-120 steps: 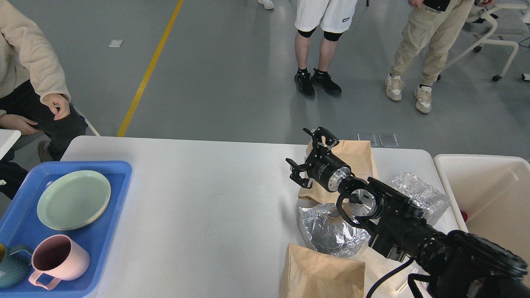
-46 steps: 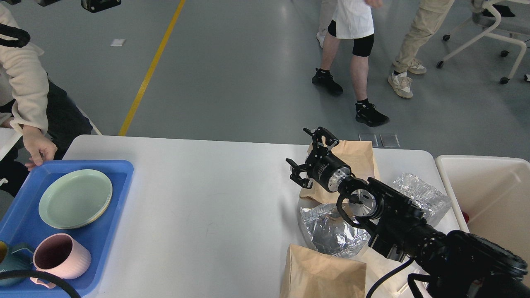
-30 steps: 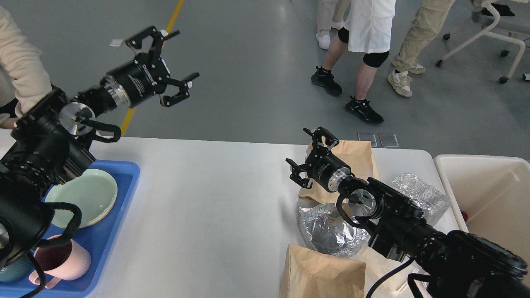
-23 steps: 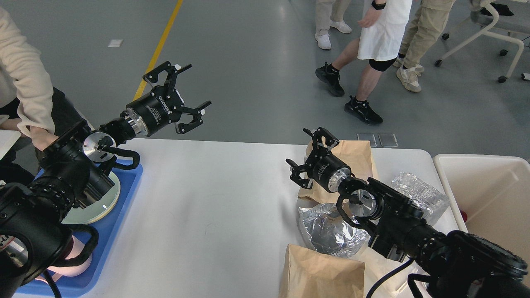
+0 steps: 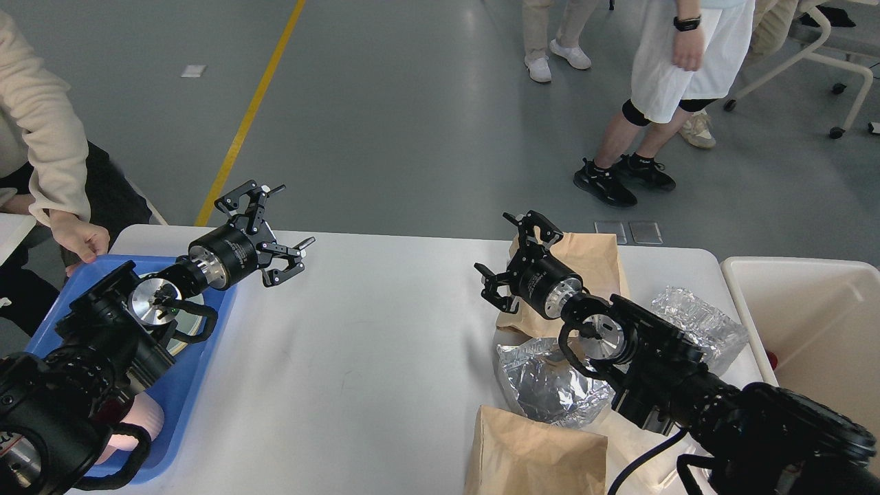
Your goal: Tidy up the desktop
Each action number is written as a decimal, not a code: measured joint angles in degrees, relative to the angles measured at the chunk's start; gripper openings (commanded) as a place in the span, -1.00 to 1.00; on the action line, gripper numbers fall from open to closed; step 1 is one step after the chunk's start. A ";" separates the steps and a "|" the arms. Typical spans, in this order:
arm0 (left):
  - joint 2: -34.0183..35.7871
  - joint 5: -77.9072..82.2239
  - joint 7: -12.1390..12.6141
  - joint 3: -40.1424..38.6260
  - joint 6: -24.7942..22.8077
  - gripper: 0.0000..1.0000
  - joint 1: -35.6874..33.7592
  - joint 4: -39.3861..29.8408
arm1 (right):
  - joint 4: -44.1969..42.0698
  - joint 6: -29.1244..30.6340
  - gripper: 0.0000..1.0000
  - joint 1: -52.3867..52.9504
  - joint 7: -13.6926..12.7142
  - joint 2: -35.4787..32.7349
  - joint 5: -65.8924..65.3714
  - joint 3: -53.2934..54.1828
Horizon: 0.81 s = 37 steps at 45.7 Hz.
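The white desktop (image 5: 357, 330) spans the head view. My left gripper (image 5: 269, 221) is open and empty above its left end, beside the blue tray (image 5: 185, 385). My right gripper (image 5: 514, 256) is open and empty, just left of a brown paper bag (image 5: 591, 265). A second brown paper bag (image 5: 533, 454) lies at the front edge. Two crumpled foil bags lie right of centre, one (image 5: 546, 385) under my right arm and one (image 5: 698, 320) near the bin. My left arm hides most of the tray's dishes; a pink cup (image 5: 141, 423) partly shows.
A cream-white bin (image 5: 825, 330) stands at the table's right end. A person's hand (image 5: 82, 240) rests on the tray's far left corner. Other people stand on the grey floor beyond the table.
My left arm has come into view from the left and lowered its open gripper toward the table's left end. The right arm has not moved. The people behind have walked about.
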 measured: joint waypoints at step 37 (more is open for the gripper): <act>-2.18 -0.23 -38.29 -2.02 0.04 0.93 7.25 0.46 | 0.02 0.00 1.00 0.00 0.00 0.00 0.05 0.00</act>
